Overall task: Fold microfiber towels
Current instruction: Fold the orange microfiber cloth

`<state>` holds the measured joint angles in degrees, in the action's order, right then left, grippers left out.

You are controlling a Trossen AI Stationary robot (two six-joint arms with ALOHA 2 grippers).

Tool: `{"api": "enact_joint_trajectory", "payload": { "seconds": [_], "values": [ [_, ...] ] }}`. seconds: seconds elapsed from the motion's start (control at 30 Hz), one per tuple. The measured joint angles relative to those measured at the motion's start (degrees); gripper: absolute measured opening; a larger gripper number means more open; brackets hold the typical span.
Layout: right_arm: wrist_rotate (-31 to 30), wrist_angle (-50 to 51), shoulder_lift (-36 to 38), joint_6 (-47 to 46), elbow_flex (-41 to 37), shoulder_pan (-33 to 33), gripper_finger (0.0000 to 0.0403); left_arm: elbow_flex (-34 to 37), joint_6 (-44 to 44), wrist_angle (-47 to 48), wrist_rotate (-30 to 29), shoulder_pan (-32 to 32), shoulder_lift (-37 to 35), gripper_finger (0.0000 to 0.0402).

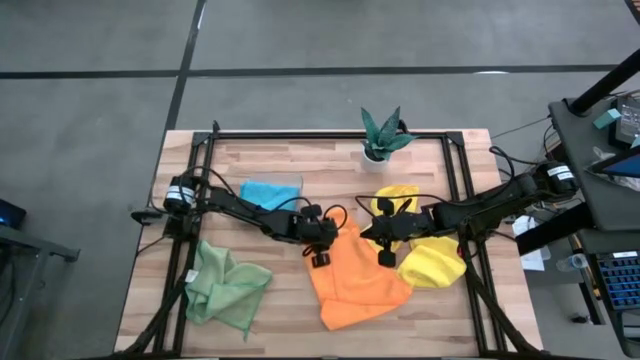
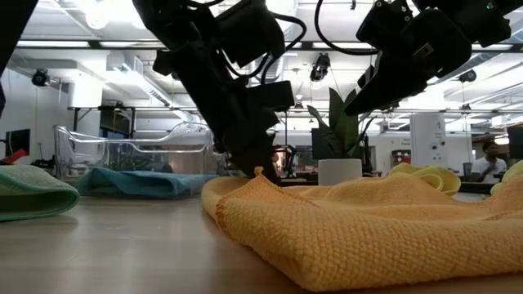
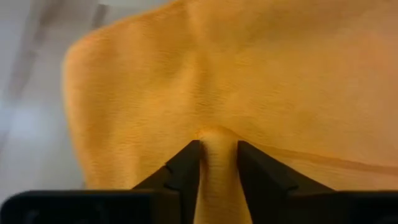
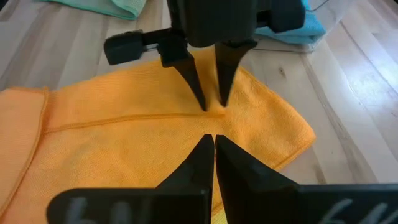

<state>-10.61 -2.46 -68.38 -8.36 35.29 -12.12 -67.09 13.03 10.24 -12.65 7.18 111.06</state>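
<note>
Only wrist cams show: left fingers [image 3: 217, 163] pinching orange towel [image 1: 357, 278]; right fingers [image 4: 214, 155] closed, empty.

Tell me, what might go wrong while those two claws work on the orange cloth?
The left gripper pinches only a thin ridge of the orange towel, so the cloth could slip free when lifted. The right gripper is shut just above that towel, close to the left one, so the two could bump. A yellow towel lies beside it and might get dragged along.
</note>
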Motion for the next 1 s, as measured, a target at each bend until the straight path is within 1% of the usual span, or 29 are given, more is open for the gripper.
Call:
{"api": "enact_joint_trajectory", "payload": {
  "seconds": [0.2, 0.27, 0.43, 0.53, 0.63, 1.0],
  "values": [
    [0.0, 0.0, 0.0, 0.0, 0.0, 0.0, 0.0009, 0.1, -0.4, 1.1, 0.8, 0.1, 0.4, 0.0017],
    [0.0, 0.0, 0.0, 0.0, 0.0, 0.0, 0.0009, -0.3, -1.4, 1.4, 0.8, 0.3, 0.4, 0.0005],
    [0.0, 0.0, 0.0, -0.3, 0.0, 0.0, 0.0009, -1.5, -3.6, 1.2, 0.8, 1.2, -0.6, 0.0002],
    [0.0, 0.0, 0.0, -0.8, 0.0, 0.0, 0.0009, -1.4, -4.5, 1.5, 0.9, 1.7, -2.5, 0.0001],
    [0.0, 0.0, 0.0, -1.0, 0.0, 0.0, 0.0009, -1.1, -4.5, 3.8, 0.9, 2.4, -5.4, 0.0001],
    [0.0, 0.0, 0.0, -1.5, -0.2, 0.0, 0.0009, 0.2, -4.8, 21.2, -0.3, 7.9, -17.1, 0.0001]
  ]
}}
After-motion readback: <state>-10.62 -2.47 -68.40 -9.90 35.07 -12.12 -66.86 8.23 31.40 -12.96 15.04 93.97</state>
